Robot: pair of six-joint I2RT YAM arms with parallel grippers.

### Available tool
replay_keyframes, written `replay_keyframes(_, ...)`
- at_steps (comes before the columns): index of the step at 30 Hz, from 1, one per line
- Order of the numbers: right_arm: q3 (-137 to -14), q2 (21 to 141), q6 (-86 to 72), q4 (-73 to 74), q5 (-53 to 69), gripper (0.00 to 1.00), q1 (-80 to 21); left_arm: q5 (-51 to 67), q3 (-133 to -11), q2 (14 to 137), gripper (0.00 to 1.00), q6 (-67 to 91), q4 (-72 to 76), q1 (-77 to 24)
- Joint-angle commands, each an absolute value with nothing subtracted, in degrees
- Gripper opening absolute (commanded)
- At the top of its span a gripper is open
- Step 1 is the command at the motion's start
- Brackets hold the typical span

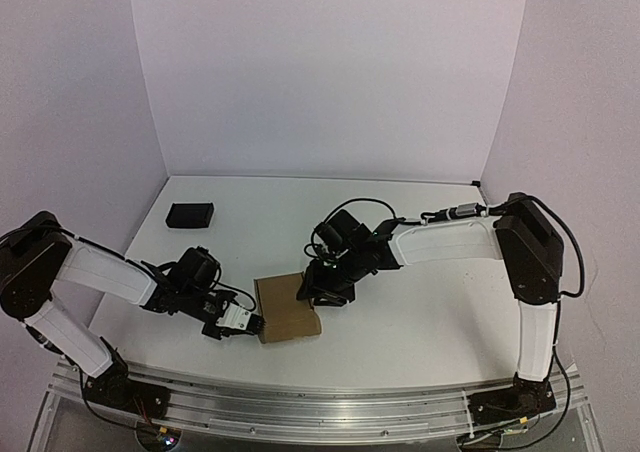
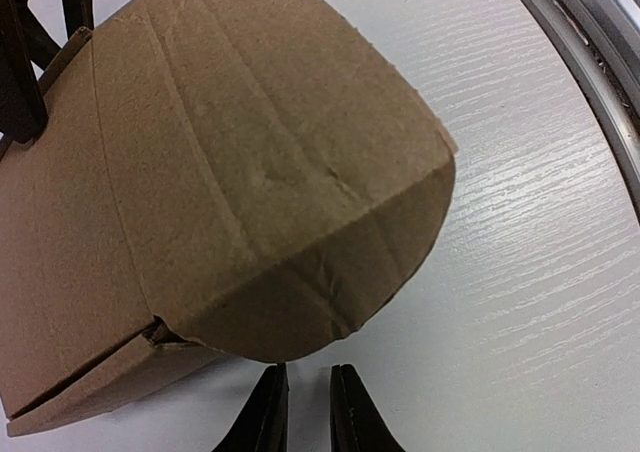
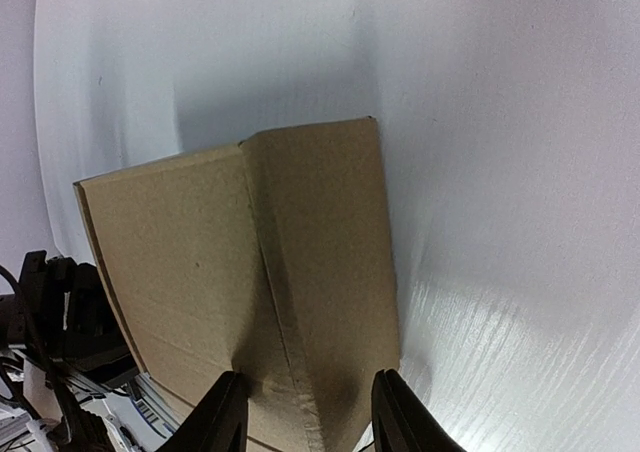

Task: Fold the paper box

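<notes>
The paper box (image 1: 288,310) is a brown cardboard piece, partly folded up, lying on the white table near the front. In the left wrist view the box (image 2: 250,172) shows a rounded flap curving down in front. My left gripper (image 1: 255,324) sits at the box's front left. Its jaws (image 2: 308,372) are almost closed with a thin slit, nothing between them, and the tips are at the flap's lower edge. My right gripper (image 1: 312,292) is open at the box's right back side. Its fingers (image 3: 308,377) straddle a crease of the box (image 3: 250,252).
A small black rectangular block (image 1: 190,214) lies at the back left of the table. A metal rail (image 1: 320,402) runs along the near edge and also shows in the left wrist view (image 2: 600,52). Purple walls enclose the table on three sides.
</notes>
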State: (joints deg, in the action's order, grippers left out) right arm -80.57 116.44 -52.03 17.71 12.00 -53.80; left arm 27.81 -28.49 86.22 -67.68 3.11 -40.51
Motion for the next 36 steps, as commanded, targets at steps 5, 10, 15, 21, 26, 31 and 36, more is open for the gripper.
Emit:
replay_keyframes(5,-79.5,113.1,-52.5,19.0,11.3,0.44,-54.3,30.2,-29.5,81.6,0.16,-69.5,-2.0,-39.6)
replay_keyframes(10,-79.2,112.6,-53.2,19.0,11.1,0.44,-54.3,39.1,-30.8,74.6,0.14,-69.1,-7.6,-40.0)
replay_keyframes(15,-79.4,112.7,-53.3,19.3,10.7,0.45,-54.2,34.6,-31.0,78.5,0.1,-63.0,-7.1,-43.7)
replay_keyframes(21,-79.8,114.0,-53.5,19.4,11.4,0.46,-54.3,31.2,-32.4,82.5,0.06,-61.9,-6.0,-43.8)
replay_keyframes(26,-79.8,114.1,-53.9,19.4,11.6,0.46,-54.3,30.1,-32.7,84.6,0.06,-60.8,-1.7,-43.8)
replay_keyframes(31,-80.4,114.4,-53.9,19.5,12.1,0.46,-54.3,31.9,-33.8,86.2,0.06,-59.3,2.2,-43.8)
replay_keyframes(36,-80.5,114.3,-54.0,19.5,12.1,0.45,-54.2,32.2,-33.9,87.5,0.06,-60.1,3.9,-43.9)
